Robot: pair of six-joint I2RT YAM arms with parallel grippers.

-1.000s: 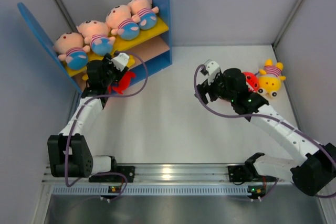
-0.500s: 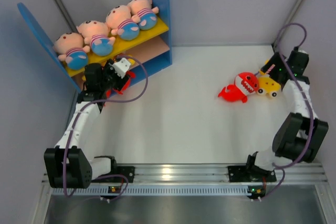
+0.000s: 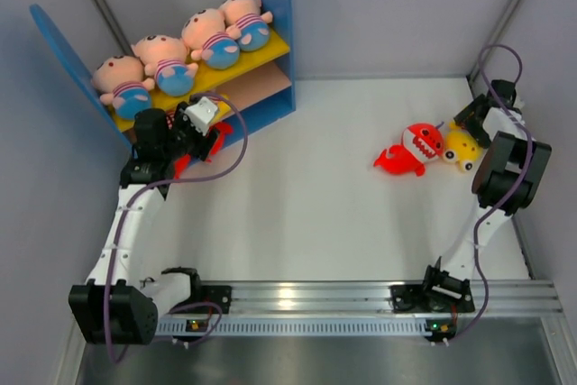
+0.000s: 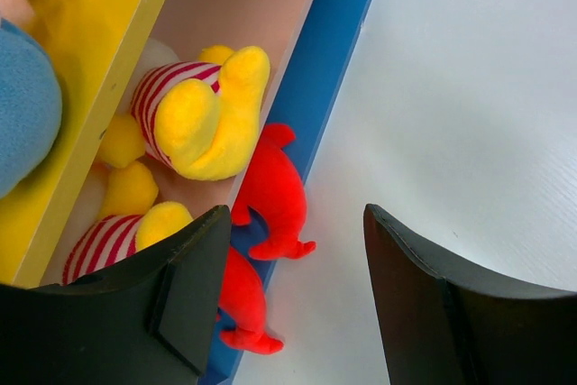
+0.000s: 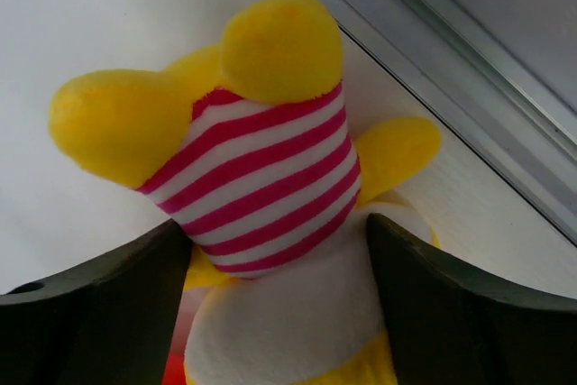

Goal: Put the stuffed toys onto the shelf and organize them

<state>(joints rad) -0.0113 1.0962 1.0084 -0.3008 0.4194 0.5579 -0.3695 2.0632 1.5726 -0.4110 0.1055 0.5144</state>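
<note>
The shelf point(image 3: 270, 6) stands at the back left with several pink-faced dolls point(image 3: 167, 62) lying on its yellow upper board point(image 3: 273, 46). In the left wrist view, two yellow striped creatures point(image 4: 203, 110) lie on the lower board point(image 4: 261, 6), and two red monsters point(image 4: 275, 191) hang over its blue front edge. My left gripper point(image 3: 213, 132) point(image 4: 297, 299) is open and empty just in front of them. At the far right a red monster point(image 3: 410, 151) lies beside a yellow striped creature point(image 3: 462, 147) point(image 5: 261, 178). My right gripper point(image 3: 467, 123) point(image 5: 278, 227) is open, with one jaw on each side of that creature.
The grey enclosure walls are close: a wall rail point(image 5: 424, 51) runs just behind the yellow creature in the back right corner. The arm bases sit on the rail point(image 3: 297, 299) at the near edge. White table point(image 3: 306, 196) lies between the shelf and the right-hand toys.
My right arm swung from the middle of the table to the far right corner and came down over the yellow creature, uncovering the red monster. My left gripper shifted slightly by the lower shelf.
</note>
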